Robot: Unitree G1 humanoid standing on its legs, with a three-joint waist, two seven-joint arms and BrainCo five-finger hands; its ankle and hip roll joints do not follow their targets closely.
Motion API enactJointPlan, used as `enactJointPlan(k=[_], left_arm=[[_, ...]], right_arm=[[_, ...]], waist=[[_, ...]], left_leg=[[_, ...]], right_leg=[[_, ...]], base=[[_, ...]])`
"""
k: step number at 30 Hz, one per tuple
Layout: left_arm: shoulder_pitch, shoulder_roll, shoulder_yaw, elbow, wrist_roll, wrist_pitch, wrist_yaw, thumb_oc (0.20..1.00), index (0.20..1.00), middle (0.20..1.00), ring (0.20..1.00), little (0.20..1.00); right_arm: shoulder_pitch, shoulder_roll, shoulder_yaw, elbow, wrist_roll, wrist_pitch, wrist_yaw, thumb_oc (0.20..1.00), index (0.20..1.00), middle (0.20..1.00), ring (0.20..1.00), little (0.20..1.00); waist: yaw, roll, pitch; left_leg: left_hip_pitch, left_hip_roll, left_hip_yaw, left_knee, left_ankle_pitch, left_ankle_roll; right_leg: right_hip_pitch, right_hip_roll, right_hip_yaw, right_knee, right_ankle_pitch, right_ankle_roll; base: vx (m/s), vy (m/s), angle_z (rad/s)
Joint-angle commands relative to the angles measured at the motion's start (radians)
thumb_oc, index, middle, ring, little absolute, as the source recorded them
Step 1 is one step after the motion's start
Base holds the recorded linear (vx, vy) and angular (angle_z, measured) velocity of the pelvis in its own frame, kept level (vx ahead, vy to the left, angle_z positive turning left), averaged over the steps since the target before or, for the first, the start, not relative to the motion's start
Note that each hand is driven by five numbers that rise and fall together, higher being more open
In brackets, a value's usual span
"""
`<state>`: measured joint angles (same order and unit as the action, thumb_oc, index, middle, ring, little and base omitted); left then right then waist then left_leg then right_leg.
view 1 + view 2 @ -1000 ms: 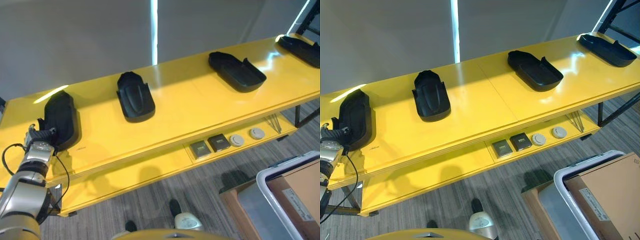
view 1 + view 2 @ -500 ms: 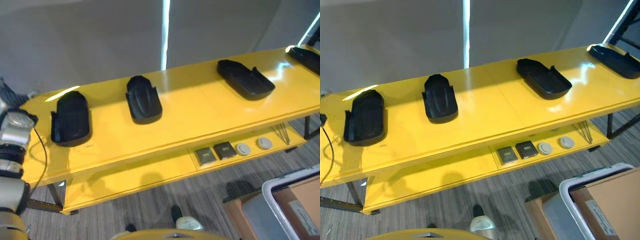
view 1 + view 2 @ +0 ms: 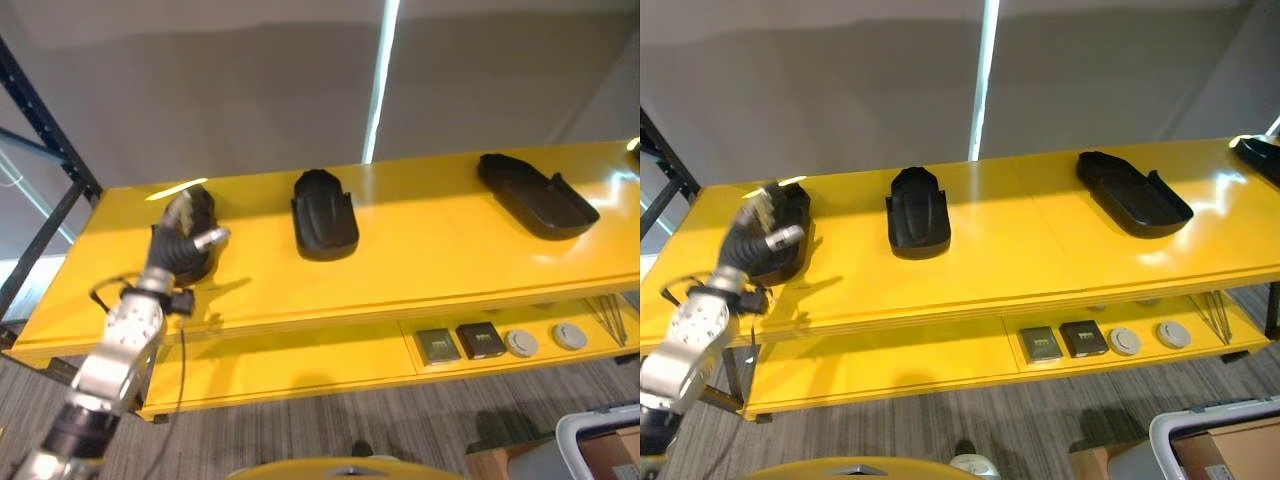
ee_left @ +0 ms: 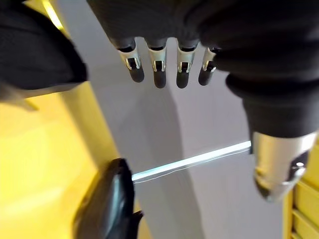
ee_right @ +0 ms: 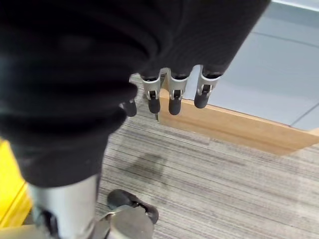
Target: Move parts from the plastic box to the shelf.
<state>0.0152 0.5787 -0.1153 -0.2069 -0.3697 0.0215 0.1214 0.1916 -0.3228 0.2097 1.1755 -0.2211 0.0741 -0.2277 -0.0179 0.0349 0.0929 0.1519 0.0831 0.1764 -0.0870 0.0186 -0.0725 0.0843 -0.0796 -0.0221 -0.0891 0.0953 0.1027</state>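
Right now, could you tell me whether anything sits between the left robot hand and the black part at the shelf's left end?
Nothing visible does: the left robot hand, fingers relaxed, hovers directly in front of the leftmost black part on the yellow shelf.

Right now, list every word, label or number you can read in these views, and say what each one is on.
None can be read.
Cardboard box by the plastic box: no label shows on the part in view.
Small square and round items on the lower shelf: any markings are too small to read.
Black parts on the top shelf: no visible print.
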Motion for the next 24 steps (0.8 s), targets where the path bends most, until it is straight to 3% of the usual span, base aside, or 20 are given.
enactJointPlan(k=[1, 3, 4, 5, 6, 9, 14, 24], left_arm=[[-0.05, -0.023, 0.027, 0.051, -0.009, -0.079, 0.002, 1.0, 1.0, 1.0, 1.0, 1.0], [-0.021, -0.024, 0.006, 0.098, 0.026, -0.102, 0.034, 0.812, 0.812, 0.812, 0.812, 0.812], [-0.015, -0.024, -0.002, 0.115, 0.017, -0.105, 0.034, 0.784, 0.784, 0.784, 0.784, 0.784], [-0.002, -0.031, -0.03, 0.158, -0.01, -0.121, 0.046, 0.253, 0.253, 0.253, 0.253, 0.253], [0.003, -0.031, -0.041, 0.168, 0.029, -0.142, 0.059, 0.2, 0.2, 0.2, 0.2, 0.2], [-0.002, -0.03, -0.065, 0.181, 0.043, -0.164, 0.079, 0.2, 0.2, 0.2, 0.2, 0.2], [-0.026, -0.034, -0.084, 0.189, 0.009, -0.14, 0.123, 0.2, 0.2, 0.2, 0.2, 0.2], [-0.11, -0.075, -0.122, 0.349, 0.042, -0.156, 0.226, 0.2, 0.2, 0.2, 0.2, 0.2]], right_arm=[[-0.005, -0.012, -0.005, 0.055, 0.063, 0.006, -0.037, 1.0, 1.0, 1.0, 1.0, 1.0], [-0.005, -0.01, -0.001, 0.056, 0.07, 0.003, -0.041, 1.0, 1.0, 1.0, 1.0, 1.0], [-0.007, -0.01, 0.002, 0.056, 0.072, 0.004, -0.041, 1.0, 1.0, 1.0, 1.0, 1.0], [-0.02, -0.011, 0.015, 0.059, 0.086, 0.009, -0.04, 1.0, 1.0, 1.0, 1.0, 1.0], [-0.027, -0.012, 0.02, 0.06, 0.091, 0.012, -0.039, 1.0, 1.0, 1.0, 1.0, 1.0], [-0.037, -0.01, 0.032, 0.06, 0.101, 0.02, -0.041, 1.0, 1.0, 1.0, 1.0, 1.0], [-0.037, -0.003, 0.046, 0.061, 0.109, 0.021, -0.051, 1.0, 1.0, 1.0, 1.0, 1.0], [-0.024, -0.004, 0.059, 0.036, 0.089, 0.024, -0.05, 1.0, 1.0, 1.0, 1.0, 1.0]], waist=[[0.014, -0.007, 0.035], [0.02, -0.008, 0.036], [0.021, -0.01, 0.037], [0.026, -0.012, 0.039], [0.029, -0.013, 0.039], [0.03, -0.013, 0.041], [0.025, -0.011, 0.041], [-0.012, -0.017, 0.041]], left_leg=[[-0.044, -0.019, -0.008, 0.053, -0.069, 0.043], [-0.047, -0.019, -0.009, 0.051, -0.069, 0.043], [-0.048, -0.019, -0.009, 0.052, -0.068, 0.043], [-0.051, -0.018, -0.009, 0.052, -0.066, 0.043], [-0.051, -0.017, -0.008, 0.05, -0.065, 0.042], [-0.05, -0.017, -0.006, 0.047, -0.062, 0.043], [-0.046, -0.015, 0.001, 0.045, -0.06, 0.041], [-0.038, -0.01, 0.026, 0.04, -0.062, 0.042]], right_leg=[[0.027, -0.015, -0.065, 0.019, -0.084, 0.027], [0.026, -0.014, -0.071, 0.013, -0.082, 0.028], [0.026, -0.015, -0.071, 0.013, -0.081, 0.028], [0.025, -0.015, -0.075, 0.01, -0.079, 0.028], [0.026, -0.015, -0.077, 0.009, -0.078, 0.028], [0.027, -0.016, -0.077, 0.009, -0.076, 0.027], [0.029, -0.019, -0.079, 0.007, -0.073, 0.031], [0.02, -0.017, -0.058, 0.009, -0.07, 0.035]], base=[[-0.07, -0.037, 0.23], [-0.05, -0.025, 0.17], [-0.05, -0.026, 0.05], [-0.05, -0.024, 0.05], [-0.05, -0.024, 0.05], [-0.02, -0.005, 0.07], [-0.01, 0.003, 0.05], [0.0, 0.001, -0.05]])
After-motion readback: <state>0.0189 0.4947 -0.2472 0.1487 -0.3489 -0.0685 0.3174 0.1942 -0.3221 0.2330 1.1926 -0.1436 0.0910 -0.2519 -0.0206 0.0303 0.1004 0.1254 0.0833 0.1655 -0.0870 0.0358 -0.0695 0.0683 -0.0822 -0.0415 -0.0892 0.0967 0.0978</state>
